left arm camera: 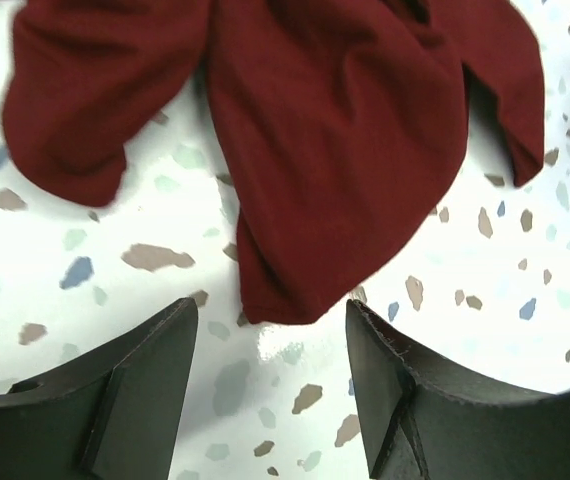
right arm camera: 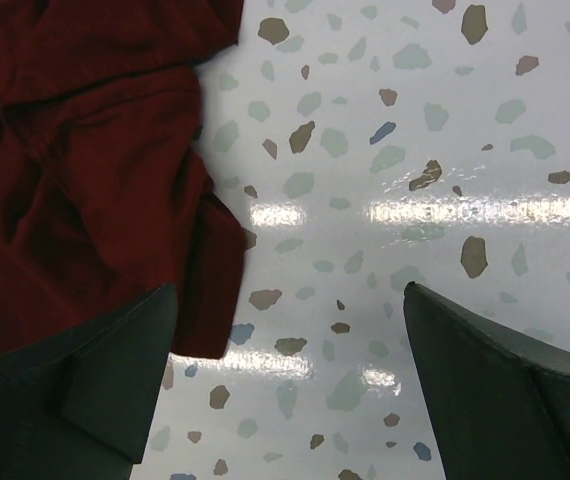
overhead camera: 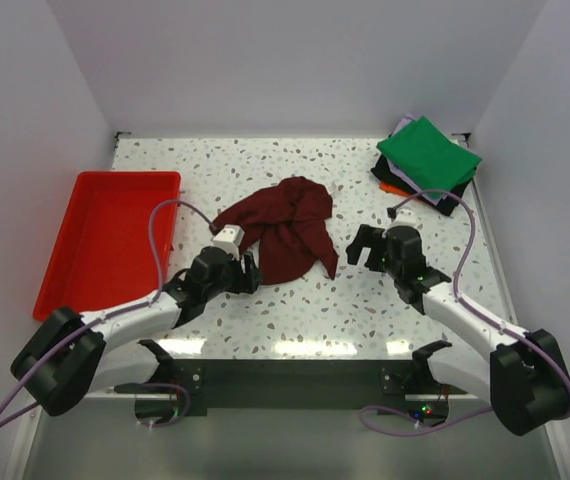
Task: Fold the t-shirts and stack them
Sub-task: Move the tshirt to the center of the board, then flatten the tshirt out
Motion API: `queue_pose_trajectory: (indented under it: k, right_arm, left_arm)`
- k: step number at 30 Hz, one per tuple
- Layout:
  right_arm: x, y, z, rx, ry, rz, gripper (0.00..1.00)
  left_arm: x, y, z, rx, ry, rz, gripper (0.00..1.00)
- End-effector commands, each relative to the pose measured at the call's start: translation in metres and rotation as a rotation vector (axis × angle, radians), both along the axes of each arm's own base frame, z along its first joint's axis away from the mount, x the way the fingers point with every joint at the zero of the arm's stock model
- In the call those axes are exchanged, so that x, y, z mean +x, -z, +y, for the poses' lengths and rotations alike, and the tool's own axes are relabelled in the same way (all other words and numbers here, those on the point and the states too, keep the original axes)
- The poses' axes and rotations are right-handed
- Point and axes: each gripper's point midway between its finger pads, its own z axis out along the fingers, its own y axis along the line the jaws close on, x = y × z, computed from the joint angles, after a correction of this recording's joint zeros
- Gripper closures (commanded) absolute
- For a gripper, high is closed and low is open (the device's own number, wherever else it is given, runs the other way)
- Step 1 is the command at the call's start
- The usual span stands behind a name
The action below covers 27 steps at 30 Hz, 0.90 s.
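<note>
maroon t-shirt (overhead camera: 285, 228) crumpled mid-table (overhead camera: 365, 310); folded stack (overhead camera: 427, 160) back right | limp, light, will drape | pinch near hem (left arm camera: 280, 300) | left pincer (left arm camera: 270, 330) part-open, empty | right pincer (right arm camera: 290, 300) wide, empty

This is a robotics lab test cell: plain white panel walls (overhead camera: 295, 60) box in a white speckled terrazzo-pattern tabletop (overhead camera: 365, 310), two white-and-black robot arms (overhead camera: 135, 320) stand bolted to a dark base plate (overhead camera: 285, 375) at its near edge, and purple cables (overhead camera: 152, 250) loop off them.
</note>
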Motion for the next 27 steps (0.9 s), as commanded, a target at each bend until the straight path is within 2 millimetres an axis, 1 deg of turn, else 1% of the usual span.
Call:
queue_pose_trajectory:
  k: [1,2,7,8,10,11,12,13,14,15,18,19,21,22,23,25,27]
  right_arm:
    - [0.004,-0.009,0.008,0.038,-0.011,-0.044,0.02]
    - [0.004,-0.008,0.009,0.040,-0.015,-0.039,0.02]
    - [0.001,-0.006,0.018,0.046,-0.043,-0.035,0.02]
    - [0.000,-0.004,0.020,0.043,-0.049,-0.028,0.02]
    - [-0.002,-0.001,0.027,0.039,-0.070,-0.025,0.02]
    - [-0.003,-0.001,0.030,0.035,-0.079,-0.024,0.02]
    - [-0.003,0.004,0.033,0.024,-0.082,-0.014,0.02]
    - [-0.006,0.006,0.041,0.022,-0.105,-0.012,0.02]
    - [-0.006,0.007,0.045,0.020,-0.114,-0.008,0.02]
    - [-0.007,0.015,0.048,0.011,-0.120,0.013,0.02]
    - [-0.010,0.022,0.059,0.012,-0.150,0.034,0.04]
    - [-0.013,0.029,0.063,0.004,-0.166,0.052,0.05]
    - [-0.014,0.034,0.069,0.000,-0.184,0.067,0.07]
    - [-0.015,0.035,0.071,0.000,-0.192,0.070,0.08]
    - [-0.015,0.036,0.073,0.000,-0.197,0.072,0.09]
    - [-0.017,0.040,0.078,-0.003,-0.208,0.080,0.11]
    - [-0.018,0.042,0.081,-0.003,-0.218,0.086,0.14]
  left_arm:
    - [0.001,-0.002,-0.015,-0.050,0.000,-0.013,0.35]
    - [0.000,0.004,-0.016,-0.038,-0.002,-0.004,0.35]
    - [0.003,0.006,-0.024,-0.037,-0.001,-0.007,0.35]
    - [0.003,0.009,-0.024,-0.028,-0.001,-0.001,0.36]
    - [0.006,0.009,-0.026,-0.019,-0.003,-0.002,0.38]
    - [0.005,0.014,-0.027,-0.009,0.000,0.006,0.38]
    - [0.006,0.015,-0.028,-0.007,-0.002,0.008,0.39]
    - [0.006,0.016,-0.028,-0.004,-0.001,0.007,0.40]
    - [0.006,0.021,-0.028,0.003,-0.002,0.021,0.41]
    - [0.006,0.023,-0.029,0.008,-0.003,0.023,0.41]
    - [0.008,0.029,-0.028,0.016,-0.010,0.028,0.50]
    - [0.008,0.030,-0.028,0.014,-0.011,0.027,0.57]
    - [0.011,0.031,-0.027,0.020,-0.025,0.020,0.65]
    - [0.011,0.031,-0.026,0.022,-0.029,0.019,0.73]
    - [0.013,0.030,-0.025,0.026,-0.037,0.014,0.77]
    - [0.014,0.029,-0.024,0.037,-0.044,0.012,0.85]
    - [0.017,0.026,-0.023,0.041,-0.053,0.000,0.88]
